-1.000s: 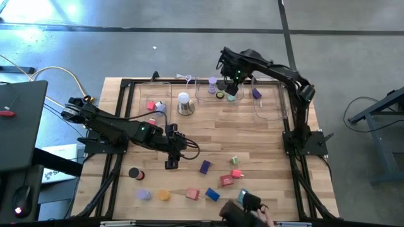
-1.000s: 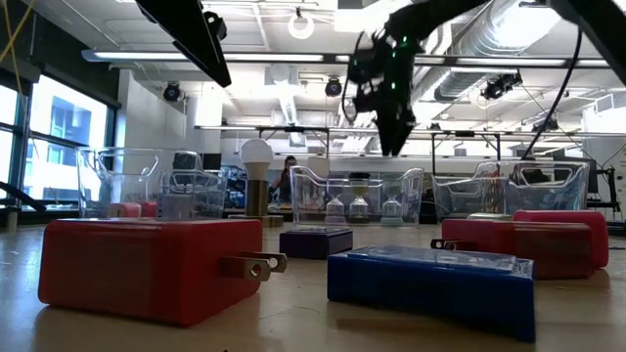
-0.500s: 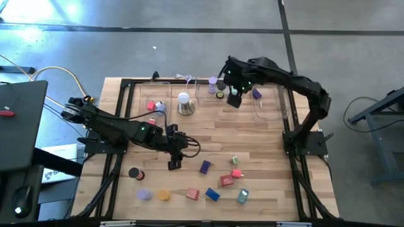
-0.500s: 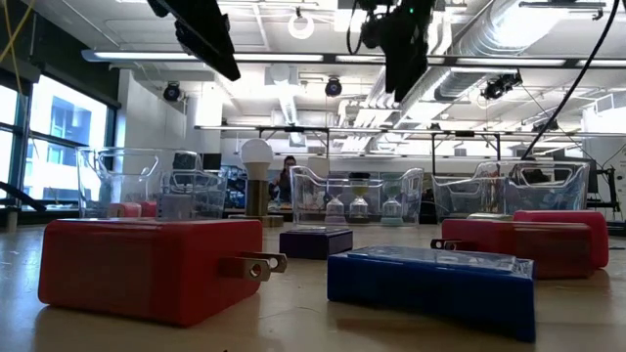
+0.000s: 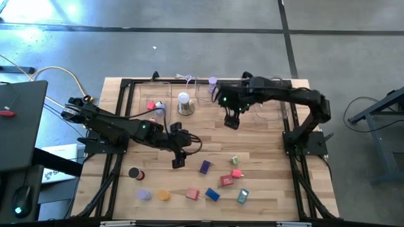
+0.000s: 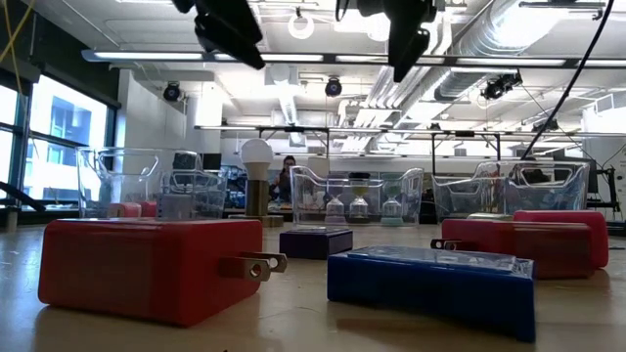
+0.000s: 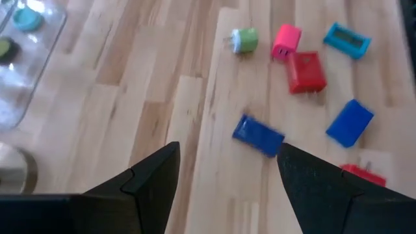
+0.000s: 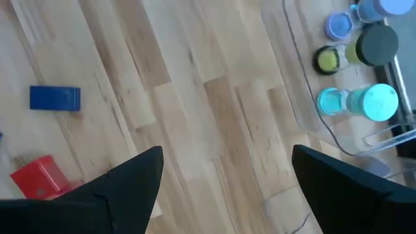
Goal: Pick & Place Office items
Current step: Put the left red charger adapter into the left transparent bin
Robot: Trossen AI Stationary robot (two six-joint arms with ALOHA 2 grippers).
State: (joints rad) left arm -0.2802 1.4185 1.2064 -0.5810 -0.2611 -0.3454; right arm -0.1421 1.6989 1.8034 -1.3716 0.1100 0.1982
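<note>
While I watch from above, the black roll and the lilac roll lie at the left of the worktop, with an orange roll beside the lilac one. The left gripper hangs over bare wood, fingers apart and empty. Further right come the red block, two blue blocks, a second red block, a pink block and a teal piece. The white dome and clear trays line the far edge. The right gripper hovers wide and empty, just in front of the trays. Only the low view shows prongs on the red block; both wrist views show a teal roll in a tray.
</note>
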